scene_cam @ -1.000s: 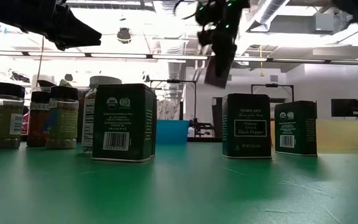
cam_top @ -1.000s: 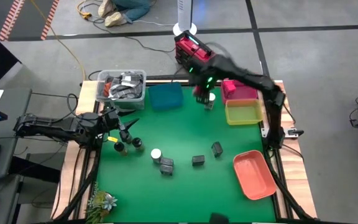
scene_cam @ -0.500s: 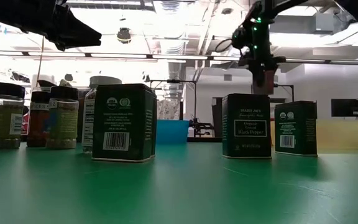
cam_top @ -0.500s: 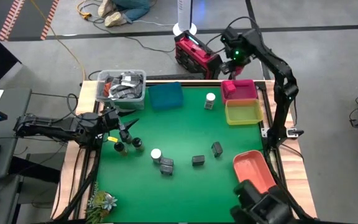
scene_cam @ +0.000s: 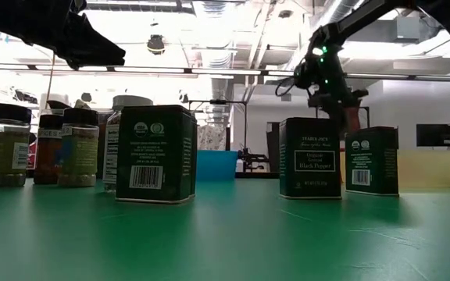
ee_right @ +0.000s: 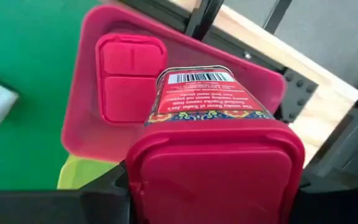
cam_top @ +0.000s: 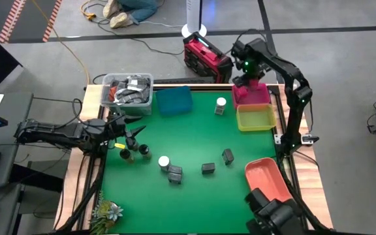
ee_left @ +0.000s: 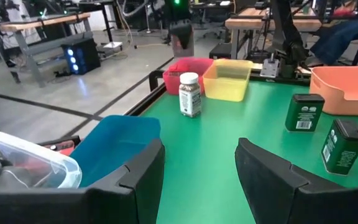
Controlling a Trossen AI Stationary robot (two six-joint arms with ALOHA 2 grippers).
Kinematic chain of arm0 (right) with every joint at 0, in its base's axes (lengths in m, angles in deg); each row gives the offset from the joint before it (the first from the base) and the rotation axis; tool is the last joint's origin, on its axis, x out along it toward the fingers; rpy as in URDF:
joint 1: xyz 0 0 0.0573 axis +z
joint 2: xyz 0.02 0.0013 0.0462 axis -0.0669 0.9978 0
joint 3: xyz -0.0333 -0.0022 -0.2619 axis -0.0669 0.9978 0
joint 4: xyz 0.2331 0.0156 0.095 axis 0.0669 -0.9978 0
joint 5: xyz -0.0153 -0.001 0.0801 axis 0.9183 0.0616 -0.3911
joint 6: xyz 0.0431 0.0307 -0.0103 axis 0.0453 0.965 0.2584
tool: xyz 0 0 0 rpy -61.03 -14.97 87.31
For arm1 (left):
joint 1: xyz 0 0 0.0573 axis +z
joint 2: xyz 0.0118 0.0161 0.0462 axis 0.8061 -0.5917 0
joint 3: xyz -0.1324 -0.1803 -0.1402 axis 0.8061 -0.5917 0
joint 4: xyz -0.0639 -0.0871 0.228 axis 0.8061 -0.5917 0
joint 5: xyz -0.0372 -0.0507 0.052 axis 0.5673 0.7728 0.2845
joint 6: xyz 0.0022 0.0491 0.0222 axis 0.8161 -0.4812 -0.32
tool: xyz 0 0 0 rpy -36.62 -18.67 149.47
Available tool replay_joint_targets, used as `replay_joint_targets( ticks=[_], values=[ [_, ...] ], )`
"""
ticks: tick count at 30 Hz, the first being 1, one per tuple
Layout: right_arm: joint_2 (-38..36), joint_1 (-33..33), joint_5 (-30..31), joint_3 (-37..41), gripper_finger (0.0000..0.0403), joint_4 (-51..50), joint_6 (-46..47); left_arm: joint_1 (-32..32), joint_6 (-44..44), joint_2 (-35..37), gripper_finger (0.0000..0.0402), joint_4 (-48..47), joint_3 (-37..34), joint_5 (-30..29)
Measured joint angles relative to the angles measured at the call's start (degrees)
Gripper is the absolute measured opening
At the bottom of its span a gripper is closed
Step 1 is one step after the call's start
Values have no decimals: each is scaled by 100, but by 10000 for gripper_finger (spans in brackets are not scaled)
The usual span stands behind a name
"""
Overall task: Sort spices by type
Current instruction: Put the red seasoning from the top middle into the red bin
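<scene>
We see the right pincer [ee_right: 213, 186] grasping a magenta-pink spice box [ee_right: 213, 134] above the pink tray [ee_right: 82, 118]. The left pincer [ee_left: 201, 165] hangs released over the counter [cam_top: 194, 137] edge.

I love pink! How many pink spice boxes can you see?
2. One pink box lies in the pink tray. The second pink box is gripped in the right tool, over that tray. More could be hidden.
</scene>
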State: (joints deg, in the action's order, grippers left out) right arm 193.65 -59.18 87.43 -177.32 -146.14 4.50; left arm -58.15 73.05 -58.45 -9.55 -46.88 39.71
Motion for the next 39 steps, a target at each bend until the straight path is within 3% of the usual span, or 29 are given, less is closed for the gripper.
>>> replay_joint_targets(
  ticks=[4,15,23,28,39],
  values=[
    [-80,56,335,455,226,401,-25,0,113,2,188,-68,0,-2],
    [-1063,-215,319,1580,225,1046,157,0,251,2,188,-128,0,-2],
    [-1857,-344,-84,2634,225,1936,136,0,302,0,188,-83,0,-2],
    [-1733,-407,-358,2726,225,2084,227,2,262,1,188,-21,0,-3],
    [-1230,-647,-352,2722,226,2384,245,2,41,2,188,6,0,-11]
  ],
)
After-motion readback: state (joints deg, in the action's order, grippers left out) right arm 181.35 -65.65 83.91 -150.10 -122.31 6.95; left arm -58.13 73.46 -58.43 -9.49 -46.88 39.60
